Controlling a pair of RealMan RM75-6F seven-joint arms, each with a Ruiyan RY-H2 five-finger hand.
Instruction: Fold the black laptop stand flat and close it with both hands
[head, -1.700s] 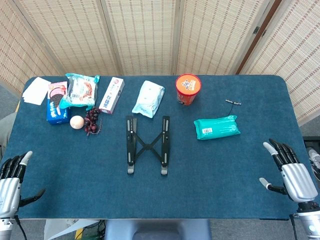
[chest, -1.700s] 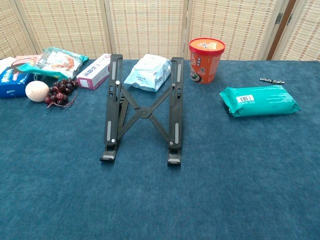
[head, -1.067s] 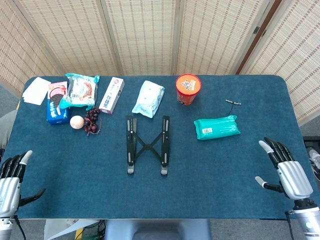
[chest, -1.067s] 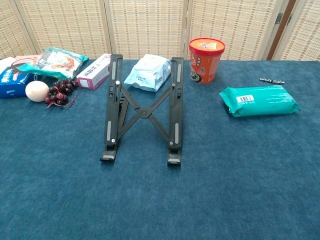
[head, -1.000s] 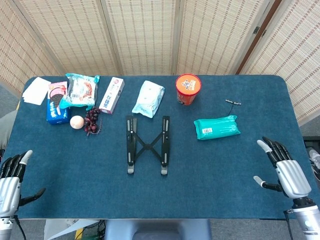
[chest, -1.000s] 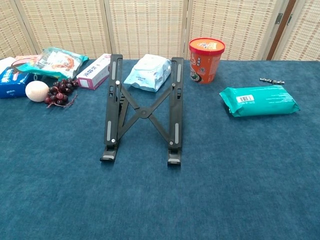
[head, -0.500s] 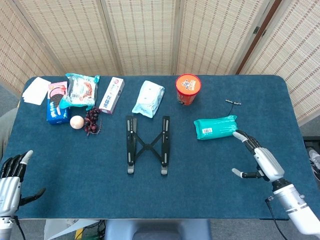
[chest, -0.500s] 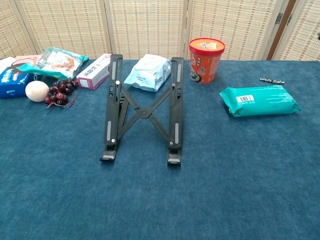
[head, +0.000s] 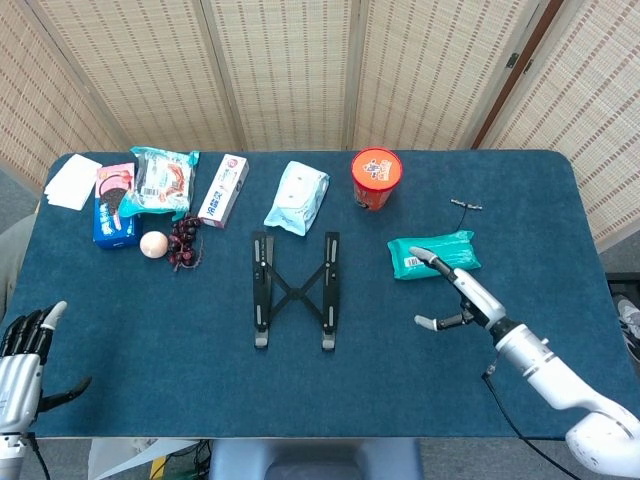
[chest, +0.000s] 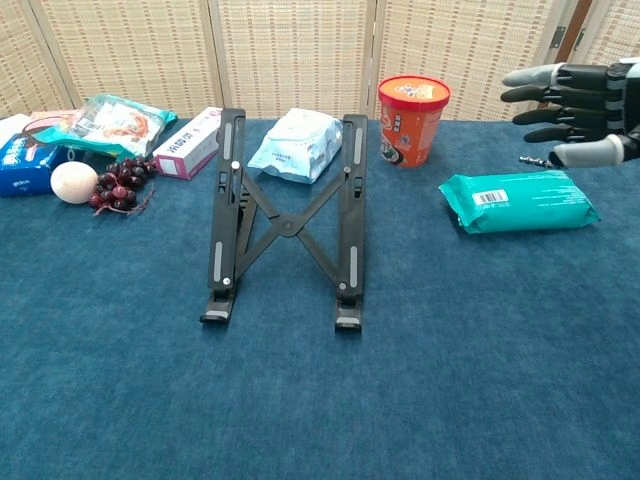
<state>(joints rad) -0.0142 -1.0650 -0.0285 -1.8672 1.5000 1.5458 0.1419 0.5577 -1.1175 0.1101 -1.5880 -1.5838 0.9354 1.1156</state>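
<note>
Left robot hand (head: 20, 360) hovers well above the near left corner of the worktop (head: 150, 340), fingers spread, holding nothing. Right robot hand (head: 458, 298) hangs above the worktop on the right, fingers fanned apart and empty; in the chest view it shows at the upper right edge (chest: 580, 105). Open blue cloth lies between it and the laptop stand (head: 294, 290), which stands unfolded to its left, both legs apart and its crossed braces open. Just beyond the right hand's fingertips lies a green wipes pack (head: 433, 254). Farther off stands an orange cup (head: 376, 178), lid on. Beyond the stand lies a pale blue pouch (head: 297, 196). Far left: grapes (head: 184, 240), an egg (head: 153, 244), a toothpaste box (head: 224, 190), snack packs (head: 164, 182).
</note>
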